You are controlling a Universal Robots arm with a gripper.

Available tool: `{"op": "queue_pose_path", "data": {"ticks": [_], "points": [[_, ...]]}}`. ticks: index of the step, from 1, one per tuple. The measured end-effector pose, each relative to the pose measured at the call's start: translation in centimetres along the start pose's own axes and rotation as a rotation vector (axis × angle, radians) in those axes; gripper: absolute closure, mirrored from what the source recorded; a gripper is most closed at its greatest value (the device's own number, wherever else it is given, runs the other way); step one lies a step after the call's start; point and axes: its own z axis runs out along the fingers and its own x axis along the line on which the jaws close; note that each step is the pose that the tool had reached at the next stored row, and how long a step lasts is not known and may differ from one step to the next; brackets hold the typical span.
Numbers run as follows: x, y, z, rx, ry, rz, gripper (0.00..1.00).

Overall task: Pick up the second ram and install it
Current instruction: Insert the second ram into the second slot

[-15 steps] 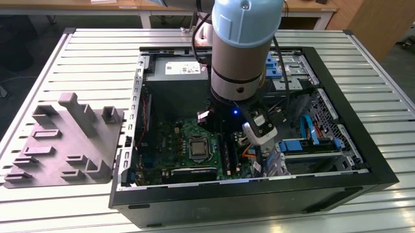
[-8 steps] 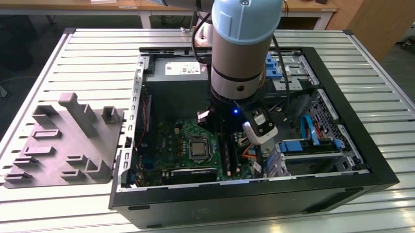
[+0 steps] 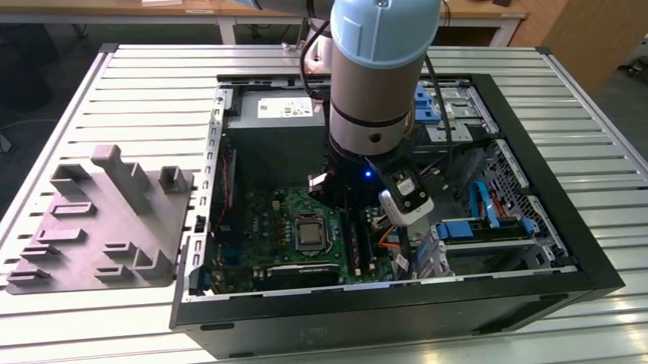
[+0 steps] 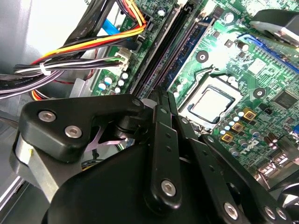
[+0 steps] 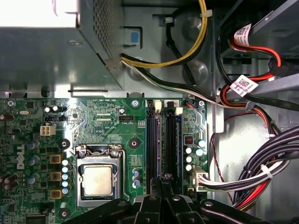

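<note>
My gripper (image 3: 347,216) reaches down into the open computer case (image 3: 526,292), over the green motherboard (image 3: 265,220). In both wrist views its black fingers (image 4: 161,140) are pressed together, with nothing visible between them. Just past the fingertips run the long black memory slots (image 5: 153,140). The second ram (image 4: 189,44), a dark-blue strip with darker chips, stands on edge in the slot beside the processor socket (image 4: 210,103). Its near end lies right by my gripper (image 4: 163,100). Whether they touch is unclear. In the first wrist view my gripper (image 5: 162,186) sits between the slot rows.
The grey power-supply box (image 3: 275,110) fills the case's far end, and bundled cables (image 5: 261,172) run along the slots' outer side. Blue drive brackets (image 3: 486,227) lie at the exterior view's right. A grey moulded fixture (image 3: 106,220) rests on the slatted table beside the case.
</note>
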Motion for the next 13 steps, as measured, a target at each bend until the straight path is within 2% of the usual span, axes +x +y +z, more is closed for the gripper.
{"op": "queue_pose_path", "data": {"ticks": [13], "points": [[0.02, 0.10, 0.37, -0.0003, -0.0001, 0.000, 0.89]]}}
